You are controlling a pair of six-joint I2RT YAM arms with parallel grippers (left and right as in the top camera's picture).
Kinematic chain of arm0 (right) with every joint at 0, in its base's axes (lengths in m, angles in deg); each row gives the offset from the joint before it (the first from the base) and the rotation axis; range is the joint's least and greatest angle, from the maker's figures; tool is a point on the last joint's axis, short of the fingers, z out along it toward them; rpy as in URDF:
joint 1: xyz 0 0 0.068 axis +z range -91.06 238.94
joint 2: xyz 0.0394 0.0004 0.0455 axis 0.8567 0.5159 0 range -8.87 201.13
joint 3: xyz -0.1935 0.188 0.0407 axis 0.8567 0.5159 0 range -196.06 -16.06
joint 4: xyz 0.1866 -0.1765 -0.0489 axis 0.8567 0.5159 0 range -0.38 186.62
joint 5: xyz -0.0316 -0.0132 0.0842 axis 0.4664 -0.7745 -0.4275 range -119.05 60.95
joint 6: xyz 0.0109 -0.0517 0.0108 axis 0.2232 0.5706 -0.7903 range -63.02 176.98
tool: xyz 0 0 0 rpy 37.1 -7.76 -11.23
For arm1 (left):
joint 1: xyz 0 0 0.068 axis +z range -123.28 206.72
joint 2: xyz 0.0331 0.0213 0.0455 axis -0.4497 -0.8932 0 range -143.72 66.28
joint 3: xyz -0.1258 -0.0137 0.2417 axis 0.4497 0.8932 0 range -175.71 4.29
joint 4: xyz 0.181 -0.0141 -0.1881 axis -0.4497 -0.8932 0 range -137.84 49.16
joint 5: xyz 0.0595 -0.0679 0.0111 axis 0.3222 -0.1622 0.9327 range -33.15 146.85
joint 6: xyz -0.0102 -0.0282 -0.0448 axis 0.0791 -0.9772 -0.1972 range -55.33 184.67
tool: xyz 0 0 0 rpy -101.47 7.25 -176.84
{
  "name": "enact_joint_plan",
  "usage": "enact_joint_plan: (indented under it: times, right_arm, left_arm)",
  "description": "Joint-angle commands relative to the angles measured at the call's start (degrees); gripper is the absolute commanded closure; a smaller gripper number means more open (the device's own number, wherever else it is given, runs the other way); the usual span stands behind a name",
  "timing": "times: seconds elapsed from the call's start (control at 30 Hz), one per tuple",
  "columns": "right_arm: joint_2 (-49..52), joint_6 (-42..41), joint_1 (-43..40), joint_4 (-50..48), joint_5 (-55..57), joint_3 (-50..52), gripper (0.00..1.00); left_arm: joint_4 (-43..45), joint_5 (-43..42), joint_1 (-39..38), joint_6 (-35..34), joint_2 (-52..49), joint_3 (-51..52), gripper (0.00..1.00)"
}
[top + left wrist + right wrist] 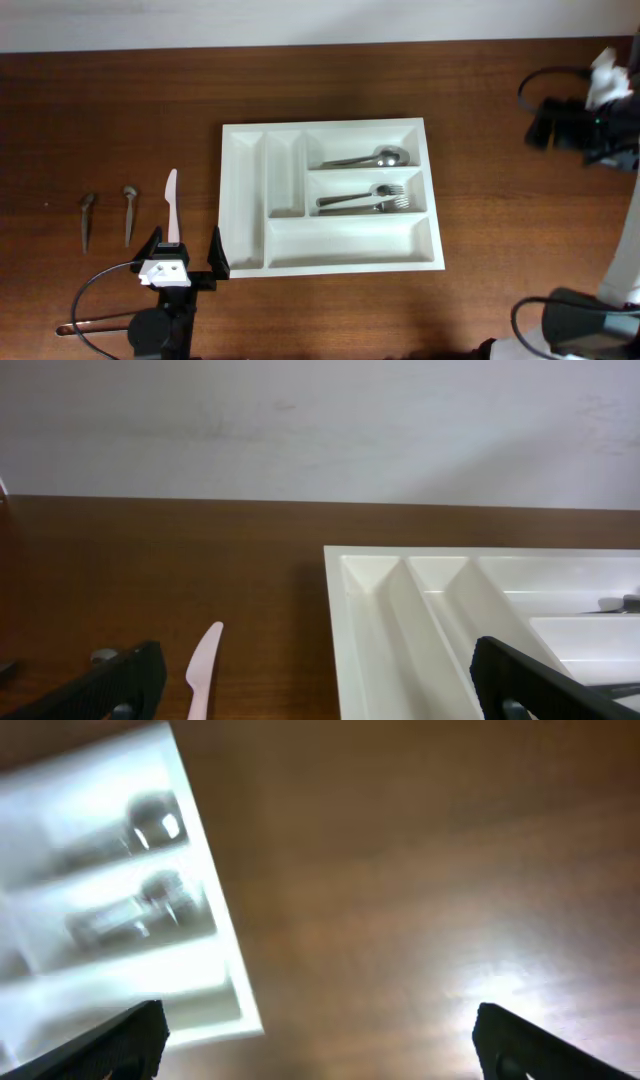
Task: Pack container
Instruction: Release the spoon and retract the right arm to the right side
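The container, a white cutlery tray (340, 126), lies mid-table. Its top wide compartment holds a metal spoon (365, 158), and its middle one holds forks (365, 199). A pale plastic knife (172, 205) lies on the wood to the left of it. My left gripper (185, 255) hovers open just in front of the knife, by the tray's near left corner. In the left wrist view the knife (203, 670) shows between the open left gripper (320, 695) fingers, with the tray (380, 620) at right. My right gripper (545, 118) is far back right, open over bare wood. The right wrist view is blurred, with the right gripper (320, 1050) open and the tray (215, 950) at left.
Two small metal utensils (87, 220) (129, 213) lie left of the knife. Another metal handle (95, 323) lies near the front edge under the left arm's cable. The tray's two narrow compartments and its long front one (350, 243) hold nothing. A white wall runs along the table's far edge.
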Motion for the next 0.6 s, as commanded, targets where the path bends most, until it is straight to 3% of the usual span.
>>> enact_joint_plan:
  times: [0.0,0.23,0.43,0.57]
  right_arm:
    - [-3.3,6.1,-0.3,0.0,1.9,7.7,0.01]
    - [-9.5,15.2,-0.3,-7.6,3.4,24.2,0.01]
    - [-9.0,17.6,-0.9,-15.6,17.5,29.8,0.01]
    - [-9.0,15.7,-5.5,-21.1,10.3,31.2,0.01]
  left_arm:
    - [-0.2,0.6,0.3,-0.3,0.4,0.3,0.01]
    - [-0.2,0.6,0.3,-0.3,0.4,0.3,0.01]
    - [-0.2,0.6,0.3,-0.3,0.4,0.3,0.01]
    - [-0.2,0.6,0.3,-0.3,0.4,0.3,0.01]
